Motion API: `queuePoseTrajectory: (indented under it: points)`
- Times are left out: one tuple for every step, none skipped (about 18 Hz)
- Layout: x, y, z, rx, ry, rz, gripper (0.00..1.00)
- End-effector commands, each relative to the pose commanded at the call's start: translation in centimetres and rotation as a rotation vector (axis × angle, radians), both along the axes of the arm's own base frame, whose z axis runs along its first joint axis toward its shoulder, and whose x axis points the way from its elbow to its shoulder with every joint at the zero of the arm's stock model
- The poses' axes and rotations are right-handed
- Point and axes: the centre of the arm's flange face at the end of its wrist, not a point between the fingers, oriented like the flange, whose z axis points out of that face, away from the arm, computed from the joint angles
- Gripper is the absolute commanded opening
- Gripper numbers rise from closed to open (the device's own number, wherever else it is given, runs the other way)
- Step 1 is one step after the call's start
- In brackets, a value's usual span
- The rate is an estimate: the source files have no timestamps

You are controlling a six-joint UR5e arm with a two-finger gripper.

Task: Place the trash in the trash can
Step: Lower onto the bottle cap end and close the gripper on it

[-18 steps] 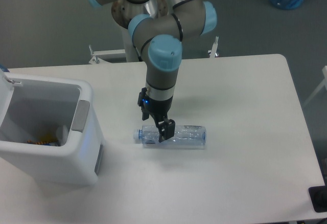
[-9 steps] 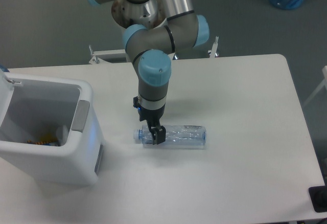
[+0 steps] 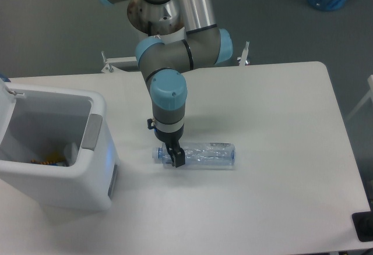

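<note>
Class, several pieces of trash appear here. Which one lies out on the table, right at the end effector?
The clear water bottle, lying on its side on the white table beneath the end effector. The other bits sit inside the trash can.

The arm reaches down from its base, wrist vertical, gripper [image 3: 175,157] pointing straight at the table [image 3: 280,121] — low, just above its surface. One dark finger [image 3: 178,158] shows; the jaws stand open.
</note>
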Motion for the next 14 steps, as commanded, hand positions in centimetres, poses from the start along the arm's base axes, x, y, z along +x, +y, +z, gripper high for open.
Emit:
queuePoseTrajectory:
  points:
    - [0.0, 0.1, -0.3, -0.004, 0.000, 0.000, 1.00]
    - [-0.1, 0.1, -0.2, -0.012, 0.010, -0.001, 0.99]
    - [-0.1, 0.0, -0.3, -0.028, 0.026, -0.003, 0.97]
    - [-0.1, 0.0, -0.6, -0.043, 0.035, -0.004, 0.95]
    - [0.1, 0.1, -0.7, -0.052, 0.041, -0.010, 0.91]
    - [0.1, 0.2, -0.9, -0.057, 0.044, -0.013, 0.87]
    - [0.1, 0.4, -0.7, -0.055, 0.047, -0.013, 0.81]
    - [-0.1, 0.6, -0.6, -0.052, 0.049, 0.004, 0.77]
    - [-0.2, 0.8, -0.6, -0.049, 0.048, 0.029, 0.71]
    - [-0.3, 1.2, -0.6, -0.044, 0.049, 0.056, 0.68]
    - [-0.3, 1.7, -0.7, -0.042, 0.050, 0.069, 0.64]
    - [-0.3, 2.1, -0.7, -0.040, 0.050, 0.078, 0.62]
    - [-0.4, 2.3, -0.8, -0.040, 0.052, 0.086, 0.59]
    - [-0.5, 2.4, -0.6, -0.035, 0.053, 0.095, 0.56]
